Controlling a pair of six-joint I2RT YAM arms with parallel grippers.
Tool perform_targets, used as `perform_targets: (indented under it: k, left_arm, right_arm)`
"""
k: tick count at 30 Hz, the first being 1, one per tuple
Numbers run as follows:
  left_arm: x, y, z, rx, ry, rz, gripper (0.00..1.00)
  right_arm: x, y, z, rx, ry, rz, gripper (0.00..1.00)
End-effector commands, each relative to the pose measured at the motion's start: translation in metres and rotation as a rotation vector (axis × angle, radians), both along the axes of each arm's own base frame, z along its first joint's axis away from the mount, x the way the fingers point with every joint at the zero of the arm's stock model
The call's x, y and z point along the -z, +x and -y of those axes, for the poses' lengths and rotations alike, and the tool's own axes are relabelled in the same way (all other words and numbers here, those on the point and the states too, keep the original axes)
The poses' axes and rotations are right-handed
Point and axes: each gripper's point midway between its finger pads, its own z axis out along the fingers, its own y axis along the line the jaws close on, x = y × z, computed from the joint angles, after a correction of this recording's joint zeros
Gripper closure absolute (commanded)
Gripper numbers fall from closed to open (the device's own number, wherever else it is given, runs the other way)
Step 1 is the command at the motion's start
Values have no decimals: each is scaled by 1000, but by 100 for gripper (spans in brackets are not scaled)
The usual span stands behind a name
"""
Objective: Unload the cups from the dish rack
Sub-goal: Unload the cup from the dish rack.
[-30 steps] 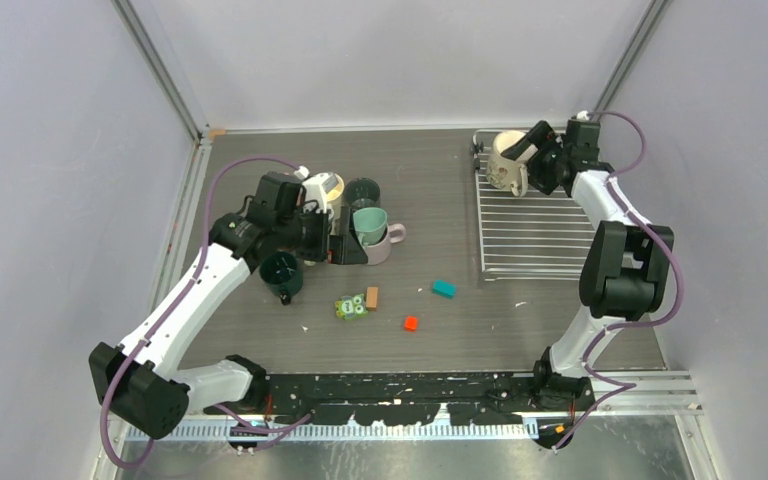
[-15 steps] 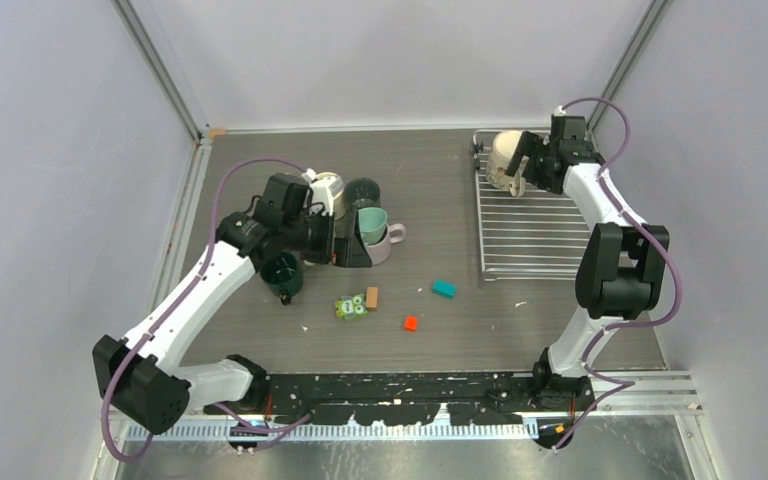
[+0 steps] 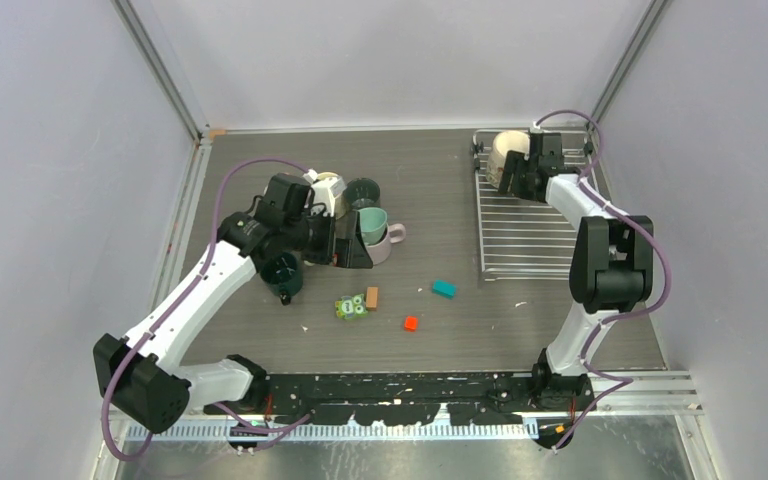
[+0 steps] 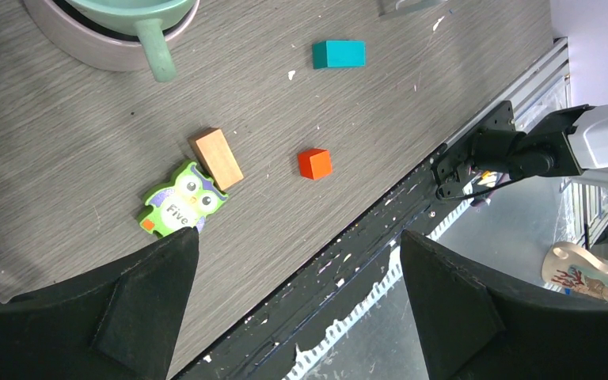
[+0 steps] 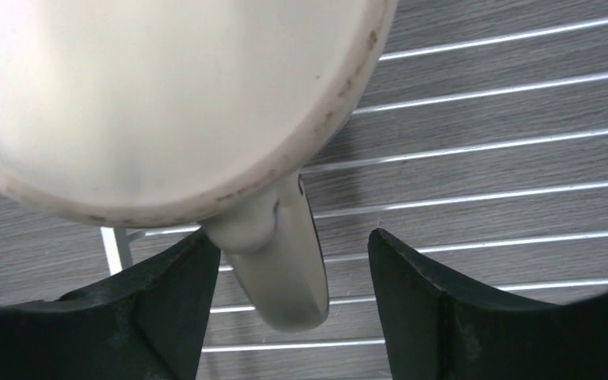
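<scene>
A cream cup (image 3: 508, 150) stands in the far left corner of the wire dish rack (image 3: 540, 235). My right gripper (image 3: 522, 177) is at its near side. In the right wrist view the cup (image 5: 166, 95) fills the top, and its handle (image 5: 285, 277) hangs between my open fingers (image 5: 291, 237), with a gap on the right. Other cups stand on the table at the left: cream (image 3: 326, 187), dark teal (image 3: 362, 191), light teal (image 3: 370, 220) inside mauve-pink (image 3: 388, 245), and dark (image 3: 282, 275). My left gripper (image 3: 348, 248) is open and empty beside them (image 4: 293, 237).
Small toys lie on the table: an owl piece (image 4: 178, 202), a brown block (image 4: 216, 157), a red block (image 4: 314, 163) and a teal block (image 4: 338, 54). The table's black front edge (image 4: 380, 229) runs below my left gripper. Walls close in the back and sides.
My right wrist swung from the right of the cream cup round to its near side, over the handle. The cup stayed in the rack's far corner. My left arm barely moved.
</scene>
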Motion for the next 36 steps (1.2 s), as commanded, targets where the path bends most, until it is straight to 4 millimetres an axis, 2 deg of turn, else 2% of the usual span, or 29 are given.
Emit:
perform_targets:
  k: [1,7,19,21,25,32,36]
  left_arm:
    - [-15,4,4,24,-22,60,0]
    - [-14,4,3,23,-18,56,0]
    - [-11,5,4,24,-11,45,0]
    - [-11,5,4,23,-10,45,0]
    - [-11,5,4,19,-9,44,0]
    - [-10,5,3,18,-4,40,0]
    - [-9,5,3,17,-2,39,0]
  right_arm:
    - [-8,19,7,8,-30,101,30]
    - [0,23,9,14,-43,108,50]
    - [0,31,10,10,-49,128,57]
    - [0,29,-4,-19,-53,129,57]
    - [4,28,-3,-16,-62,128,59]
    - [8,28,-6,-4,-72,139,74]
    - [5,26,-5,9,-88,151,86]
